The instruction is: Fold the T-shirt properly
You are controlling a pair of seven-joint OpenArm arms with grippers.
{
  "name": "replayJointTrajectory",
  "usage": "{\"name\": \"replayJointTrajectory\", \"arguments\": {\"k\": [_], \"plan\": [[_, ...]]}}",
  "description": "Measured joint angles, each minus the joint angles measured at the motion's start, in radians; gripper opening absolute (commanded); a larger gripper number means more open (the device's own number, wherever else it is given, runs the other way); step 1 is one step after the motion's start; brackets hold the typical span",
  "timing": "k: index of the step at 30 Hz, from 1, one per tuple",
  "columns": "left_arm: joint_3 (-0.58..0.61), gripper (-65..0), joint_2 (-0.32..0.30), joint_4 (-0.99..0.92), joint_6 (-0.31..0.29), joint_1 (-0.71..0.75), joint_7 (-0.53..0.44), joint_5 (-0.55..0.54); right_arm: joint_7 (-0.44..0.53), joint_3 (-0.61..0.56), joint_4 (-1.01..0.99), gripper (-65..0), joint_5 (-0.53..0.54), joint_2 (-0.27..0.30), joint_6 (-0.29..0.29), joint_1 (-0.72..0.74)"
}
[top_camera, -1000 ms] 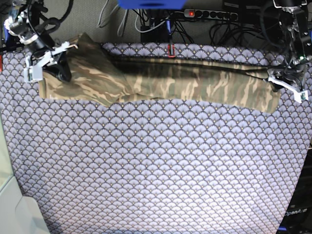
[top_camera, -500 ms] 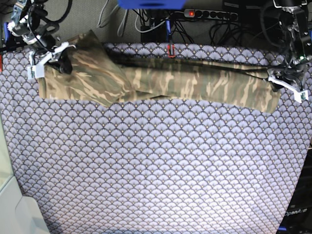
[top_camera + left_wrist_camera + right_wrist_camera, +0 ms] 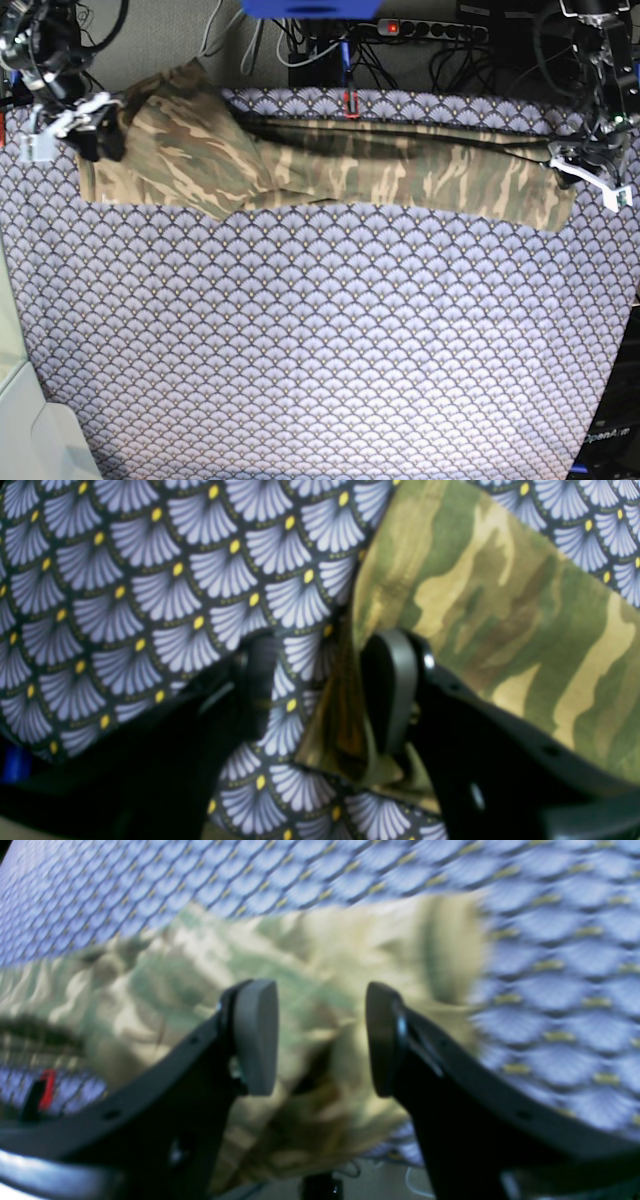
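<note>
Behind blur, T-shirt (image 3: 320,950) shows its camouflage print.

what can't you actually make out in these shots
- Left gripper: left wrist view shows the fingers blurred; cannot tell if a fold of the T-shirt is pinched.
- Right gripper: motion blur smears the shirt beneath.
- Base view: the shirt's far edge lies in shadow on the tablecloth; neck label not visible.

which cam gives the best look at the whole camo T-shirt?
Base view: the camouflage-print cloth T-shirt lies as one long folded band across the far edge of the table. Left wrist shows only a corner; right wrist shows one blurred end.
</note>
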Motion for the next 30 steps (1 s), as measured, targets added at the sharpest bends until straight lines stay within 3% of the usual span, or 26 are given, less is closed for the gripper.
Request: {"name": "replayJointTrajectory", "arguments": {"k": [4, 8, 12, 17, 24, 30], "plan": [[0.001, -35.1, -0.002, 0.000, 0.000, -0.011, 0.000, 0.000, 0.006, 0.098, 0.009, -35.2, 0.004, -0.050, -0.001, -0.016], [0.001, -35.1, -0.002, 0.000, 0.000, -0.019, 0.000, 0.000, -0.008, 0.107, 0.009, -35.2, 0.000, -0.099, 0.000, -0.054], [0.002, -35.1, -0.002, 0.000, 0.003, -0.040, 0.009, 0.000, -0.100, 0.110, 0.009, -35.2, 0.045, -0.132, 0.000, -0.072], [0.002, -35.1, -0.003, 0.000, 0.003, -0.046, 0.000, 0.000, -0.176, 0.111, 0.009, -35.2, 0.161, -0.134, 0.000, -0.107], [0.002, -35.1, -0.003, 0.000, 0.004, -0.047, 0.001, 0.000, -0.252, 0.109, -0.050, -35.2, 0.171, -0.159, -0.001, -0.123], [0.002, -35.1, -0.016, 0.000, 0.003, -0.047, 0.001, 0.000, -0.254, 0.107, -0.153, -35.2, 0.167, -0.159, -0.001, -0.125]]}}
